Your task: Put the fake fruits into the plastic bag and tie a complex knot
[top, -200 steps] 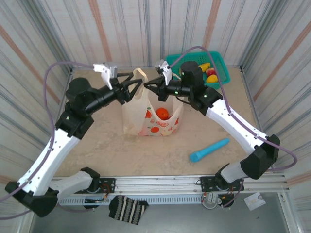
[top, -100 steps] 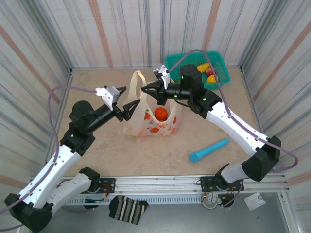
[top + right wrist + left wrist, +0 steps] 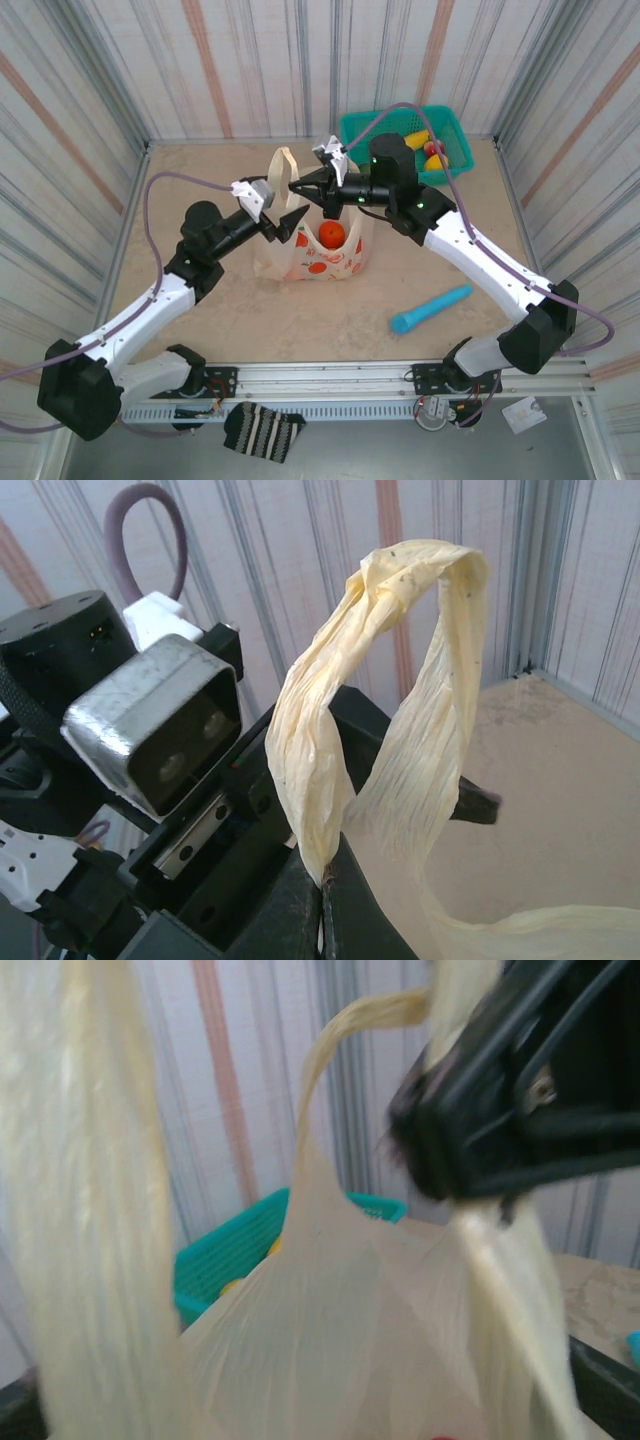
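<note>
The plastic bag [image 3: 318,257], cream with red citrus prints, stands mid-table with an orange fake fruit [image 3: 331,234] inside. My right gripper [image 3: 300,188] is shut on one handle; the pinch shows in the right wrist view [image 3: 325,880], with the handle loop [image 3: 400,630] rising above it. The other handle [image 3: 283,166] stands free. My left gripper [image 3: 287,223] is open at the bag's left rim, bag film between its fingers. In the left wrist view the bag film [image 3: 370,1340] lies straight ahead, with the right gripper's black body [image 3: 520,1090] above it. More fake fruits, a yellow one [image 3: 420,138] and a red one [image 3: 436,160], lie in the basket.
A teal mesh basket [image 3: 457,127] stands at the back right corner, also seen behind the bag [image 3: 230,1255]. A blue stick [image 3: 430,308] lies front right of the bag. A striped cloth [image 3: 262,430] hangs off the front rail. Striped walls close in three sides.
My left gripper has let go of the left handle, opened wide and moved right and down to the bag's rim. The handle is pinched in my right gripper. My right gripper has barely moved.
</note>
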### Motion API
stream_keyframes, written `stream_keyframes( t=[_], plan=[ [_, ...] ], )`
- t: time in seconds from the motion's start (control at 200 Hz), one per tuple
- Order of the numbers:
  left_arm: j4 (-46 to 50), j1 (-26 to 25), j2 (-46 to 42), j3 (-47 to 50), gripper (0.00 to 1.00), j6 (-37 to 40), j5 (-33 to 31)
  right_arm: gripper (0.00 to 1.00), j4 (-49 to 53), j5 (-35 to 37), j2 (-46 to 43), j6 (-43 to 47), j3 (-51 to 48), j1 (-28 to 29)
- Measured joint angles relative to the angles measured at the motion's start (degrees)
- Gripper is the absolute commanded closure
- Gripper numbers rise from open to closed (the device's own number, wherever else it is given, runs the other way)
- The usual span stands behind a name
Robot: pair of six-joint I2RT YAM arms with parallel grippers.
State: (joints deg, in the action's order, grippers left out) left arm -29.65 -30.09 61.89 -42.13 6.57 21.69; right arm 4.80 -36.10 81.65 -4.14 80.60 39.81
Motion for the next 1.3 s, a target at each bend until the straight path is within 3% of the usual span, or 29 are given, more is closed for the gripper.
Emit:
stream_keyframes(
  t=[0.125,0.25,0.336,0.436,0.511,0.756,0.872,1.142,1.297],
  plan=[
    [-2.0,-2.4,0.7,-0.6,0.51,2.0,1.3,1.0,1.5,0.2,0.0,0.2,0.8,0.0],
    [-3.2,-2.7,1.6,-0.6,0.85,3.0,1.0,0.88,3.5,0.9,0.0,0.4,2.3,0.0],
    [-3.2,-2.7,1.9,-0.6,0.99,4.1,0.8,0.77,5.8,1.7,0.0,0.5,4.1,0.0],
    [-3.2,-2.7,2.0,-0.6,1.0,5.2,0.8,0.62,9.0,1.7,0.4,0.1,8.0,0.0],
    [-3.2,-2.7,2.0,-0.6,1.0,6.3,0.6,0.58,11.3,1.3,1.3,-1.2,12.1,-0.1],
    [-3.0,-3.4,1.7,-0.6,1.0,9.1,-0.8,0.63,21.9,-1.8,6.7,-7.2,26.4,-1.7],
    [-2.4,-3.4,1.6,-0.6,1.0,9.8,-1.2,0.58,27.8,-1.8,8.6,-8.3,30.8,-1.7],
    [-1.7,-4.0,1.4,-0.6,1.0,11.3,-1.9,0.54,39.9,4.9,9.1,-7.1,35.3,-1.6],
    [-1.6,-4.3,1.4,-0.6,1.0,11.9,-2.1,0.61,42.8,7.2,9.2,-6.4,36.0,-1.6]
  ],
)
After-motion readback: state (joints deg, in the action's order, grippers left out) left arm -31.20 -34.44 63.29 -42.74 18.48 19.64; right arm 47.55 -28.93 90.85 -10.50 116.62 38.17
